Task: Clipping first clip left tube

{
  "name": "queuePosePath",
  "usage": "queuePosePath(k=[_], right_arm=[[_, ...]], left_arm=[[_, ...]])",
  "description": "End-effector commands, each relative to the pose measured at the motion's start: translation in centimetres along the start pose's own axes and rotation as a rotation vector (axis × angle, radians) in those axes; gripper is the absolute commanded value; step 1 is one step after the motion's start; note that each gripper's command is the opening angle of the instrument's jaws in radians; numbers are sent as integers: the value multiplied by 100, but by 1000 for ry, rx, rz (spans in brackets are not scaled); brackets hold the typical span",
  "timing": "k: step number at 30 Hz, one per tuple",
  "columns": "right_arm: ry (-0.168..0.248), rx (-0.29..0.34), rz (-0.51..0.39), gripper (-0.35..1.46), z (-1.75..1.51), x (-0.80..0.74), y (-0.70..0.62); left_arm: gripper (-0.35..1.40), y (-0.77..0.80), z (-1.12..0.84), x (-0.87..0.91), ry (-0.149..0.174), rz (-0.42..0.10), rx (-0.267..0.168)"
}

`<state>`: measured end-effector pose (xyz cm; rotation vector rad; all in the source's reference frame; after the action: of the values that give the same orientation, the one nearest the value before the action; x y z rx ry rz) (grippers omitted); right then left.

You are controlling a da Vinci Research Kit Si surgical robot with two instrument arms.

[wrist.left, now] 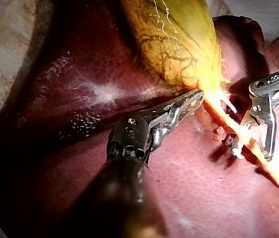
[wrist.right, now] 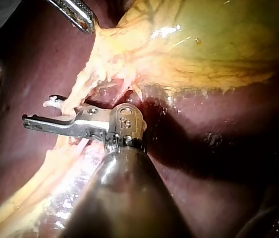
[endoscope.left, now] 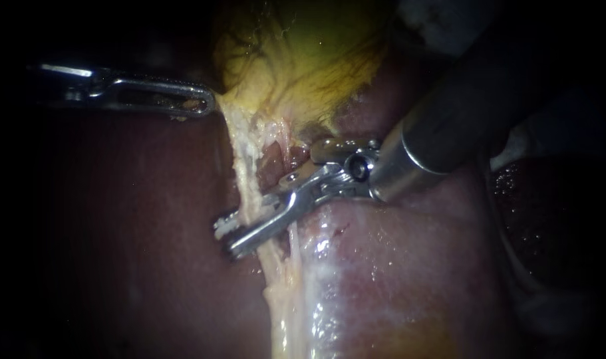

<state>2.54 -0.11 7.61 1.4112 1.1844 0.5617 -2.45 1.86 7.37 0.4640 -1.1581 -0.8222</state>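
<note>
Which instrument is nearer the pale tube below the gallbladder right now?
Right. My right instrument straddles the tube; my left instrument sits higher up, holding the edge of the gallbladder.

— What sort of place is shown here?

— A bench set up for surgical work is indicated, something like a laboratory.

— By what is that made plain?

— A dark red liver (wrist.left: 55, 99) and a yellow-green gallbladder (wrist.left: 174, 39) are seen laid out as loose organs. In the left wrist view the liver's edge is bordered by a pale, mottled surface (wrist.left: 0, 39).

— Is anything else offered as evidence?

— Two slender metal tools are seen at the tissue, the left instrument (endoscope.left: 208, 105) and the right instrument (endoscope.left: 226, 236), each carried on a long shaft. In the endoscope view the tissue is lit from close by, and the surroundings are left dark.
</note>
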Motion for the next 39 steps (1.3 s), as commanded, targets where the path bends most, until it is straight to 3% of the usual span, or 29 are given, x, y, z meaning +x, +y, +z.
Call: queuePosePath(k=[1,6,11,22,28,35,39], right_arm=[[-10,6,-1,53,0,-2,-2],[-54,34,-7,53,1,-11,-12],[-72,46,-10,53,2,-16,-16],[-142,96,-28,50,15,-43,-9],[-158,107,-29,46,20,-47,-6],[-146,106,-51,27,21,-43,-1],[-143,105,-56,-2,21,-40,3]], left_arm=[[-35,0,0,0,0,0,0],[-35,0,0,0,0,0,0],[-35,0,0,0,0,0,0],[-35,0,0,0,0,0,0],[-35,0,0,0,0,0,0],[-35,0,0,0,0,0,0],[-35,0,0,0,0,0,0]])
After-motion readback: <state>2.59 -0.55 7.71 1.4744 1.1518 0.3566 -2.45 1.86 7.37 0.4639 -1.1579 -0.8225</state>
